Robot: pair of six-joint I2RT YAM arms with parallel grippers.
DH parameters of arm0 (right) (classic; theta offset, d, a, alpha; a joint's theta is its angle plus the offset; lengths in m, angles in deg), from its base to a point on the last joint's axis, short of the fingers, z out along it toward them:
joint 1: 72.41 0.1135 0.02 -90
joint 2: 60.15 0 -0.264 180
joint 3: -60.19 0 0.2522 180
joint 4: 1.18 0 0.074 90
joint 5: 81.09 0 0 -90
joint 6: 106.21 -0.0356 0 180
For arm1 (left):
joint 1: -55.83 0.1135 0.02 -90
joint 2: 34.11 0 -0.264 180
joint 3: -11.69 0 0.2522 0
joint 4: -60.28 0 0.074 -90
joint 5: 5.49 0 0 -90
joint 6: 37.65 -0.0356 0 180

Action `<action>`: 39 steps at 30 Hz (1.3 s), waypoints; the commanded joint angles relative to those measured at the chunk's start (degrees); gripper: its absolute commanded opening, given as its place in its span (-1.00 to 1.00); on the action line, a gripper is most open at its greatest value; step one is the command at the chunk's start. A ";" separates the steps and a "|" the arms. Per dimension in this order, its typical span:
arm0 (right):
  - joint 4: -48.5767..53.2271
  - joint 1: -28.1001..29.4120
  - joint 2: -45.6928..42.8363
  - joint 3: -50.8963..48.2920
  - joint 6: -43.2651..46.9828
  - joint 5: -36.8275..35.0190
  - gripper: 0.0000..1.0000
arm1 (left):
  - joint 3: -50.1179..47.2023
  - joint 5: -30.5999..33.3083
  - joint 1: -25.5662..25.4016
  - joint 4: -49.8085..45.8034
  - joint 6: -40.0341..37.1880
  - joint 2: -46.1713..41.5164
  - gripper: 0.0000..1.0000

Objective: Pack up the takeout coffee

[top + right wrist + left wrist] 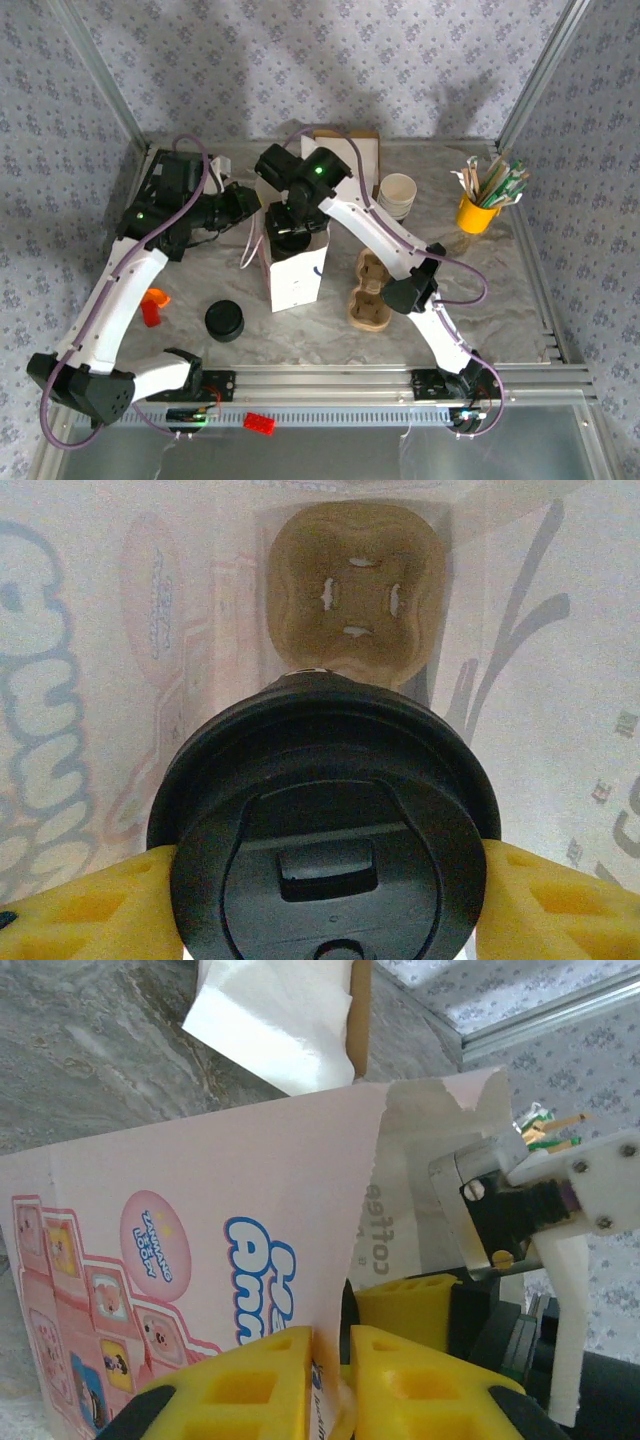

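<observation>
Takeout coffee point(325, 820) in bag point(297, 280)
Your right gripper point(322, 905) clamps it, left gripper point(335, 1385) pinches the bag; lower straight to the tray point(355, 590).

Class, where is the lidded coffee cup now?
Right wrist view: the right hand grips the lidded coffee cup inside the paper bag, above a cup carrier.

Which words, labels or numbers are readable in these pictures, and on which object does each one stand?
"coffee": dark letters, printed sideways on the paper bag, by its torn edge.
Large blue letters on the bag's pink side: cut off, not readable in full.
Pink oval on the bag: print too small.
Blue letters through the bag wall, right wrist view: blurred.
Black lid of the takeout coffee: no text.
</observation>
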State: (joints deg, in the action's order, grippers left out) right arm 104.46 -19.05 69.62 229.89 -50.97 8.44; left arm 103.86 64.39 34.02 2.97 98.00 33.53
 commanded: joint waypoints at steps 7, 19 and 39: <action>11.30 1.89 1.26 0.84 -2.87 -4.17 0.27 | -2.15 3.06 -1.26 3.10 5.04 -2.54 -0.67; 11.39 3.46 -0.04 -2.93 -4.18 -6.58 0.28 | -4.94 5.46 -1.40 5.90 9.28 -4.85 -0.66; 11.41 4.12 -3.85 -10.04 -2.75 -3.34 0.29 | -6.60 7.85 -1.22 4.96 7.90 -6.55 -0.65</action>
State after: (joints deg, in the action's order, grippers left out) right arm 104.48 -14.90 68.49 220.21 -54.12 4.22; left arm 97.26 71.54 32.93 6.60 106.04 28.13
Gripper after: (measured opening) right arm 0.643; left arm 0.173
